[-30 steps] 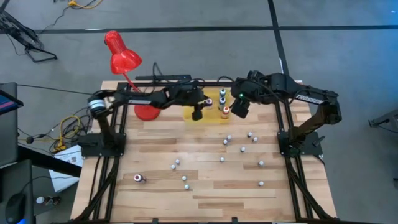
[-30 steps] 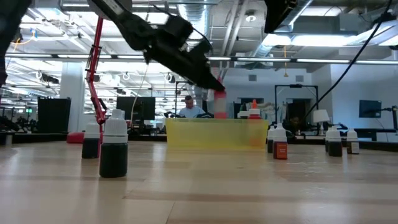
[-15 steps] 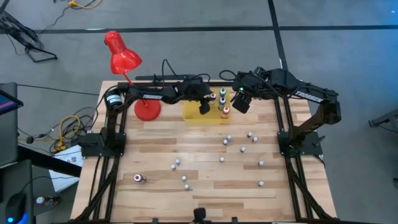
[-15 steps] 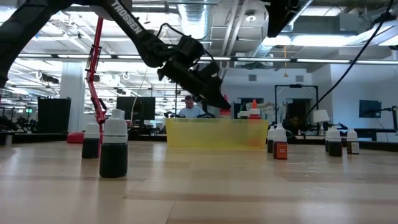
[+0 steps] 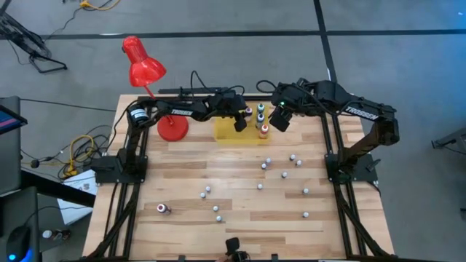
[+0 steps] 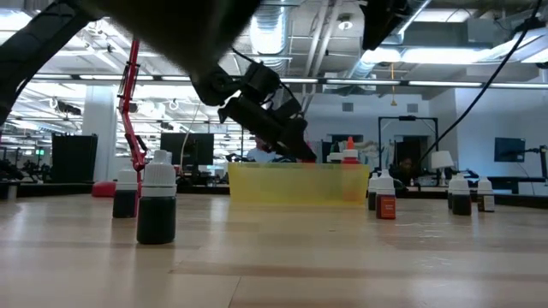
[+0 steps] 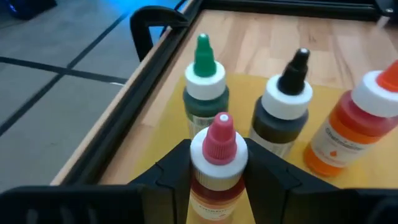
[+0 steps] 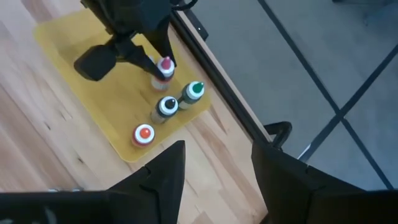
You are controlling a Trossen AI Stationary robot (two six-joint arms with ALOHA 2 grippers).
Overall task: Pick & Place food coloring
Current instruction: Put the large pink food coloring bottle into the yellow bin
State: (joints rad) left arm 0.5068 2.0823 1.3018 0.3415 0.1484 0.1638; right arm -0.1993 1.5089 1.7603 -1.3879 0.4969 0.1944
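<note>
From above, both arms reach toward the far edge of the wooden table [image 5: 240,218], where a yellow tray [image 5: 227,134] lies beside the round base of a red desk lamp [image 5: 144,70]. The left gripper [image 5: 240,125] sits over the tray, and the right gripper [image 5: 280,116] hangs just off the tray's right end, near the few bottles standing there. Other small bottles [image 5: 268,161] are scattered as pale dots across the middle and near part of the table, and one with a red body [image 5: 162,209] stands upright near the left front. From table height, the left gripper [image 6: 295,145] angles down to the top of the tray [image 6: 295,183], while a dark bottle [image 6: 157,210] stands close to the camera. The left wrist camera shows its fingers [image 7: 171,171] closed on either side of a pink-capped bottle [image 7: 217,165], gripping it; a green bottle [image 7: 205,87], a black one [image 7: 280,112] and an orange one [image 7: 348,124] stand right behind in the tray [image 7: 242,84]. The right wrist camera looks down on that same group, its own fingers [image 8: 165,177] parted with nothing between them.
</note>
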